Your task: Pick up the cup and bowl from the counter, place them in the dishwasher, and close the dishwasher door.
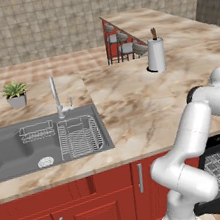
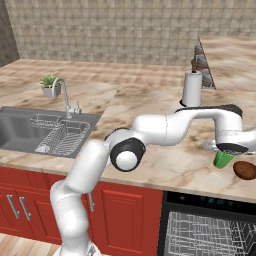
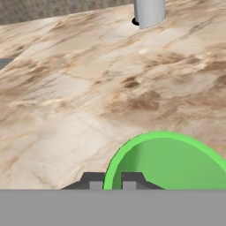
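We observe even, bright rendered lighting on the counter, faint soft shadows (no glare), slightly coarse, pixelated edges throughout.

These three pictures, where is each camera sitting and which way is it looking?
Left base view: behind the arm, to its left, looking down over the counter and sink; the white arm rises at lower right.
Right base view: behind, to its right, facing the same counter; arm from lower left, end effector on the green cup.
Hand view: on the hand, looking along the fingertips pinching the cup rim.
Both base views share the sink, paper towel roll and dishwasher.
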Motion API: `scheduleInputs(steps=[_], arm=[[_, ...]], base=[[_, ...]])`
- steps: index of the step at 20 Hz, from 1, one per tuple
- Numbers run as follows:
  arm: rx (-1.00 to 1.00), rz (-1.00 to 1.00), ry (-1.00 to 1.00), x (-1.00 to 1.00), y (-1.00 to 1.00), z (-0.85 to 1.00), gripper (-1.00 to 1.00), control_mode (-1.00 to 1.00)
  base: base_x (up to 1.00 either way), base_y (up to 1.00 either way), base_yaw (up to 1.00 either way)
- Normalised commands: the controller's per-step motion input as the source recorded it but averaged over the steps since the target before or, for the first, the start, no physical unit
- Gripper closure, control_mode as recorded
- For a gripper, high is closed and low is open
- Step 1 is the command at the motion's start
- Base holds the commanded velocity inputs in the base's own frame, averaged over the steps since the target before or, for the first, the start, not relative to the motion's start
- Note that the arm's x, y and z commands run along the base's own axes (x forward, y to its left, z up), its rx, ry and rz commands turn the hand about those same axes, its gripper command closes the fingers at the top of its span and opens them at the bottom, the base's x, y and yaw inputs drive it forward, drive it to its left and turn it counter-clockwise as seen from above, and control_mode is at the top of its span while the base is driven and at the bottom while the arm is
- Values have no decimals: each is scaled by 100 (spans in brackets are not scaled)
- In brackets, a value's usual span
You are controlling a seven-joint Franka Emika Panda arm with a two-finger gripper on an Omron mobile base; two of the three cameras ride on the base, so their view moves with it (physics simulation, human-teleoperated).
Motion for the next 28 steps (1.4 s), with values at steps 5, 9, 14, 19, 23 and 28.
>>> scheduleInputs(steps=[5, 9, 14, 19, 23, 28], arm=[[-8, 0, -14, -40, 64, -2, 100, -100], [-1, 0, -14, -23, 19, 2, 100, -100], [3, -7, -14, -44, 7, 6, 100, -100], [19, -25, -4, -62, 1, 0, 100, -100], [33, -36, 0, -46, 0, 0, 100, -100], [43, -37, 0, -36, 0, 0, 100, -100]], base=[[0, 0, 0], [0, 0, 0], [0, 0, 0], [0, 0, 0], [0, 0, 0], [0, 0, 0]])
